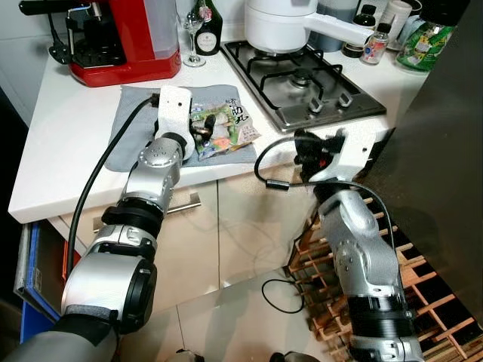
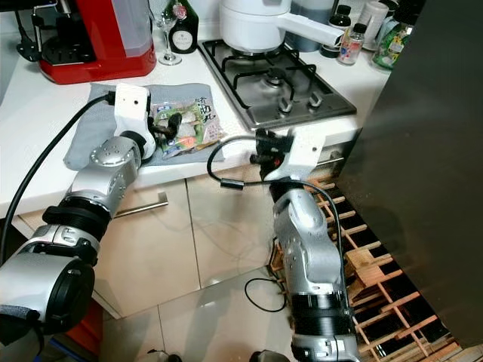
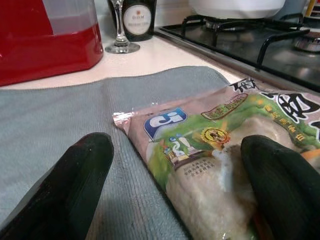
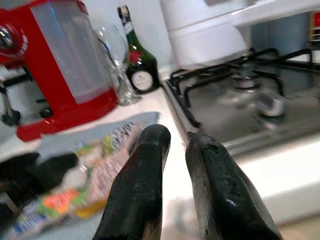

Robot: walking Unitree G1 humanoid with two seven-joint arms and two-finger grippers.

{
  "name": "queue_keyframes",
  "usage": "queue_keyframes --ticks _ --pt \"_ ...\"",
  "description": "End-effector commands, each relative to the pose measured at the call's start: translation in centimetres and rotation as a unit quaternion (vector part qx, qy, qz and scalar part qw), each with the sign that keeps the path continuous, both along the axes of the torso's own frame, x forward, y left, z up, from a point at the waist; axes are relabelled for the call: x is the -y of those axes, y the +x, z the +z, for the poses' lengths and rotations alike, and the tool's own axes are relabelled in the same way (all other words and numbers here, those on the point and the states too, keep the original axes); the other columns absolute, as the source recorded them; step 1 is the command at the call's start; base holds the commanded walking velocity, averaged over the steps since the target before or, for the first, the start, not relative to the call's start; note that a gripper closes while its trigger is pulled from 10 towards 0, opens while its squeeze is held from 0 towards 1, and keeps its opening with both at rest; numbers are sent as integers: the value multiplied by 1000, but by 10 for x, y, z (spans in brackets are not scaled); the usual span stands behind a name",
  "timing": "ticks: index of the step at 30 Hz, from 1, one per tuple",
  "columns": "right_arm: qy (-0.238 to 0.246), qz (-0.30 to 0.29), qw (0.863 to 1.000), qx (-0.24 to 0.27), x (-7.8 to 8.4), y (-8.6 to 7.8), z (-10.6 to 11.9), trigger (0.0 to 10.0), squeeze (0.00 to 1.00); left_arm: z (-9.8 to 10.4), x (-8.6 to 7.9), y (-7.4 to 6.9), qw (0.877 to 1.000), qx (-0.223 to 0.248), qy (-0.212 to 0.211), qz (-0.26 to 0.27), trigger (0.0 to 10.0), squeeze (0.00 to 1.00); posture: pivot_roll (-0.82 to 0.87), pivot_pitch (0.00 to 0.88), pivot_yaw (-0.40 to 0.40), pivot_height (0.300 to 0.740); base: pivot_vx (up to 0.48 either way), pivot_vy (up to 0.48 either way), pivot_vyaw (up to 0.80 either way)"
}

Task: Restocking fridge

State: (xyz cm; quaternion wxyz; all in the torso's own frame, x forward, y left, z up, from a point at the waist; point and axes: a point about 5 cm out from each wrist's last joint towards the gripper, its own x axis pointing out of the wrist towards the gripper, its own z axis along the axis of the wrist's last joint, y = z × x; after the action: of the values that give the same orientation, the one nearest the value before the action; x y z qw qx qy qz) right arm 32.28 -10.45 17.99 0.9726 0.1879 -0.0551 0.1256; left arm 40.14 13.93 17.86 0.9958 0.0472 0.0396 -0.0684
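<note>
A plastic packet of food (image 1: 226,128) with green and white print lies on a grey cloth (image 1: 132,121) on the white counter. My left gripper (image 1: 200,136) rests over the cloth, open, its two black fingers set wide apart, one over the cloth beside the packet, the other over the packet. My right gripper (image 1: 302,147) hovers at the counter's front edge beside the stove, nearly shut, with nothing between its fingers (image 4: 145,175).
A red coffee machine (image 1: 124,38), a wine glass (image 1: 192,34) and a dark bottle (image 1: 207,26) stand behind the cloth. A gas stove (image 1: 302,79) carries a white pot (image 1: 283,23). A dark tall panel (image 1: 445,151) rises on the right, with a wooden rack (image 1: 423,302) below.
</note>
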Motion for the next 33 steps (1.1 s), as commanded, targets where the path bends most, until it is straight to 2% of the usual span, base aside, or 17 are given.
queue_keyframes --ticks 1,5,6,7,9,14,18,23,25,26,27,33 --pt "17 5 1000 -13 1 3 -1 10000 0 -13 3 -4 1000 -21 1 -2 10000 0 -116 0 -19 740 0 0 0" --pt "68 31 997 -28 -6 14 8 10000 0 -33 9 -10 998 -59 -7 -9 10000 0 -119 0 -20 740 0 0 0" --pt "100 53 992 -52 -14 17 6 10000 0 -41 11 -13 997 -74 -11 -10 10000 0 -108 0 -30 740 0 0 0" --pt "100 53 992 -52 -14 17 6 10000 0 -41 11 -13 997 -74 -11 -10 10000 0 -108 0 -30 740 0 0 0" --pt "125 66 987 -81 -19 20 0 10000 0 -46 12 -15 996 -85 -19 -8 10000 0 -99 0 -39 740 0 0 0" --pt "150 89 975 -135 -29 22 -16 10000 0 -49 6 -17 995 -90 -32 4 10000 0 -82 0 -60 740 0 0 0" --pt "146 103 970 -165 -34 24 -26 10000 0 -49 0 -17 995 -88 -36 14 10000 0 -76 0 -68 740 0 0 0" --pt "125 118 971 -164 -42 24 -27 10000 0 -47 0 -16 995 -85 -40 18 10000 0 -79 0 -69 740 0 0 0" --pt "113 135 972 -155 -49 23 -23 10000 0 -46 1 -16 996 -83 -40 17 10000 0 -83 0 -68 740 0 0 0" --pt "106 137 973 -153 -51 23 -23 10000 161 -46 2 -15 996 -82 -40 17 10000 0 -83 0 -69 740 0 0 0" --pt "94 136 974 -152 -53 23 -23 10000 1000 -45 2 -15 996 -82 -41 16 10000 0 -83 0 -68 740 0 0 0" --pt "52 136 981 -127 -54 22 -22 10000 1000 -43 6 -15 996 -77 -44 13 10000 0 -81 0 -76 740 0 0 0"
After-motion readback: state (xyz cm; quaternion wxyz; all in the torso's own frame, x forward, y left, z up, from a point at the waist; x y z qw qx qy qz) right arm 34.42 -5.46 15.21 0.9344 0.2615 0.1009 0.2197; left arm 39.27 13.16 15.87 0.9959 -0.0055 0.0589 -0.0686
